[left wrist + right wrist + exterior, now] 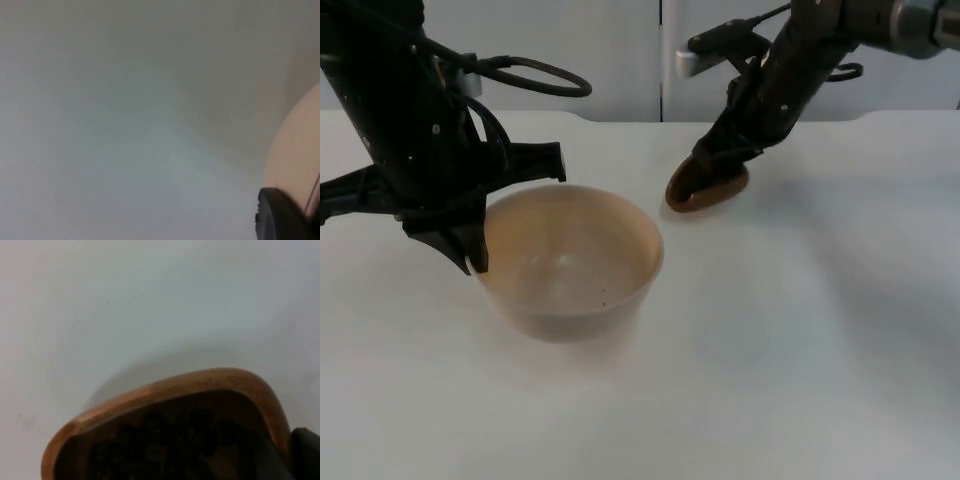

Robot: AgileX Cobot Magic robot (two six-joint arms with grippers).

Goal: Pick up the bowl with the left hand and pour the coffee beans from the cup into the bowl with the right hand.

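Nearest in the top view sits the wide, pale beige, round bowl (572,262) on the white table top (800,360), its inside bare save for a dark speck or two. The left gripper (472,258) is clamped on the bowl's left rim — one black finger (280,215) lies against the cream outer wall (295,160) in the left wrist view. Farther back and to the right, well apart from the bowl, the right gripper (705,168) grips the small brown wooden cup (705,188) by its rim; the cup is tilted toward the bowl, low over the table. Dark coffee beans (165,445) lie inside it. Behind runs the grey partition wall (620,60).
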